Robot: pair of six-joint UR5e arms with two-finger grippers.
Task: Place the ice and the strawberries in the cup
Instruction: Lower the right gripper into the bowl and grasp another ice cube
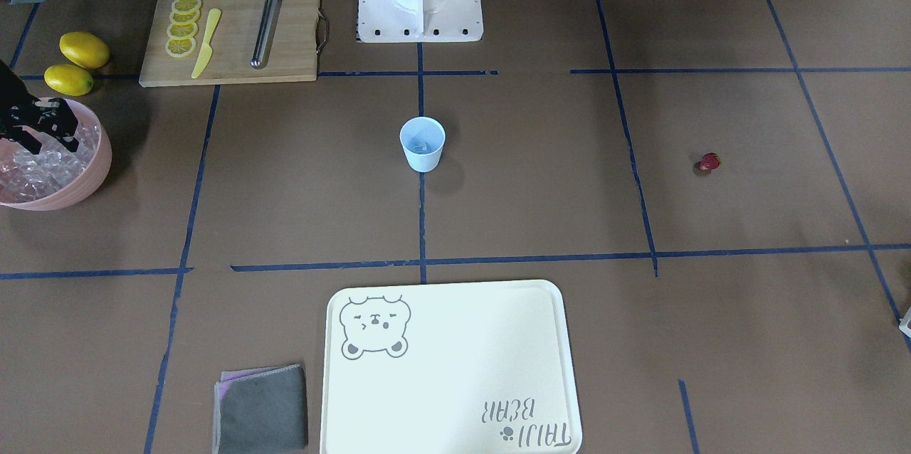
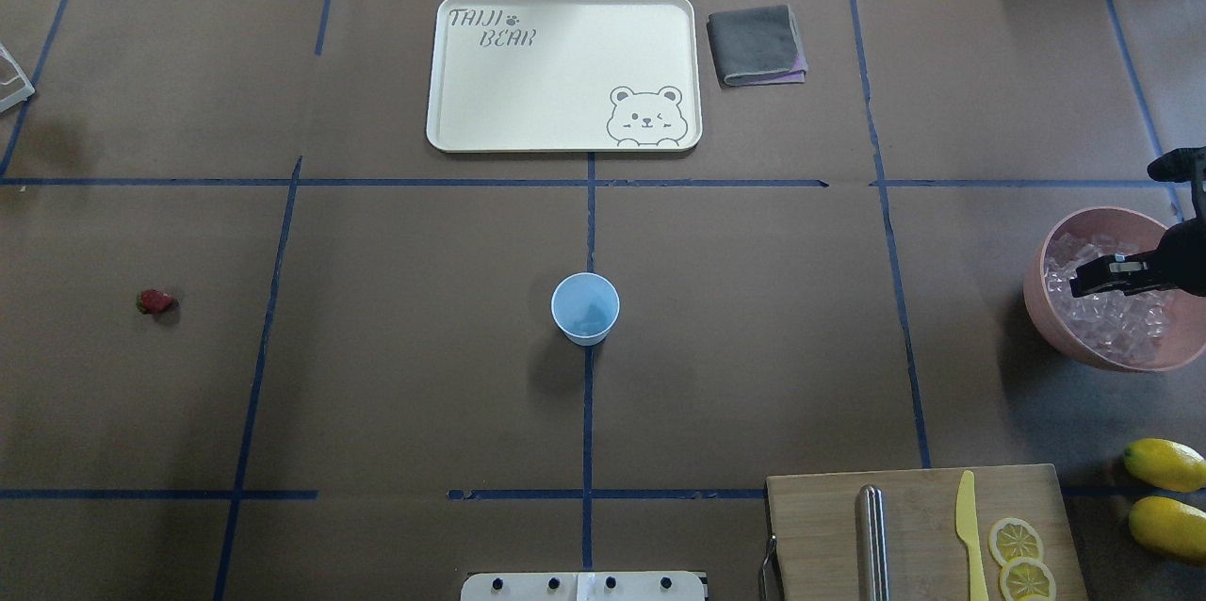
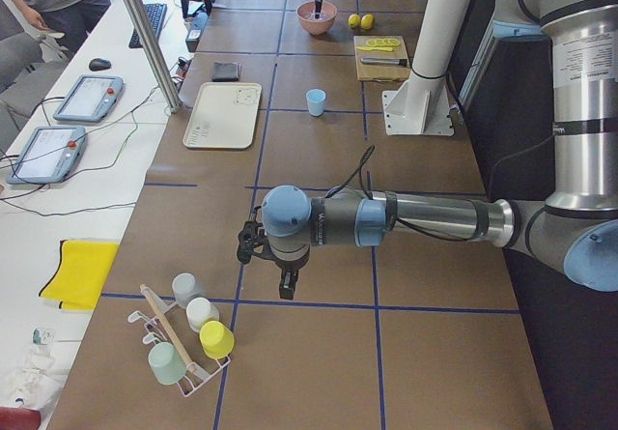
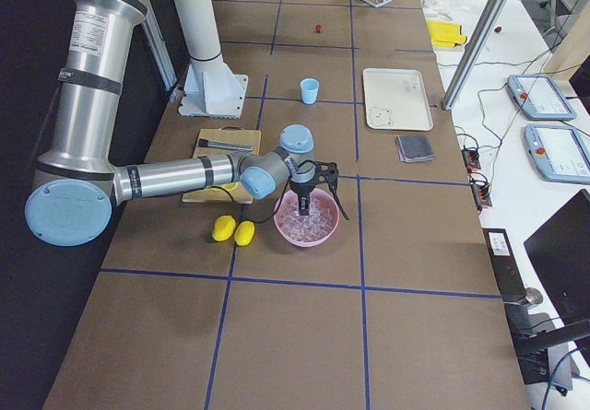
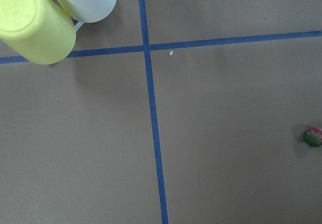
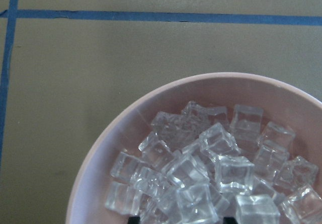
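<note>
The pale-blue cup [image 2: 585, 307] stands upright at the table's middle, also in the front view [image 1: 422, 144]; something small and pale lies inside it. The ice [image 6: 211, 168] fills the pink bowl [image 2: 1041, 300]. My right gripper [image 2: 1112, 271] hangs just over the ice inside the bowl; its jaws are apart with nothing between them. The strawberry [image 2: 155, 301] lies alone on the table far to the left, and it also shows in the left wrist view [image 5: 313, 137]. My left gripper [image 3: 280, 273] hovers over bare table and shows only in the exterior left view, its jaws wide open and empty.
A cutting board [image 2: 914, 526] holds lemon slices [image 2: 1016, 541], a yellow knife [image 2: 968, 526] and a metal rod [image 2: 871, 540]. Two lemons [image 2: 1166, 464] lie beside the bowl. A cream tray [image 2: 452, 125] and a grey cloth [image 2: 757, 45] lie at the far side. A cup rack [image 3: 188, 338] stands near my left arm.
</note>
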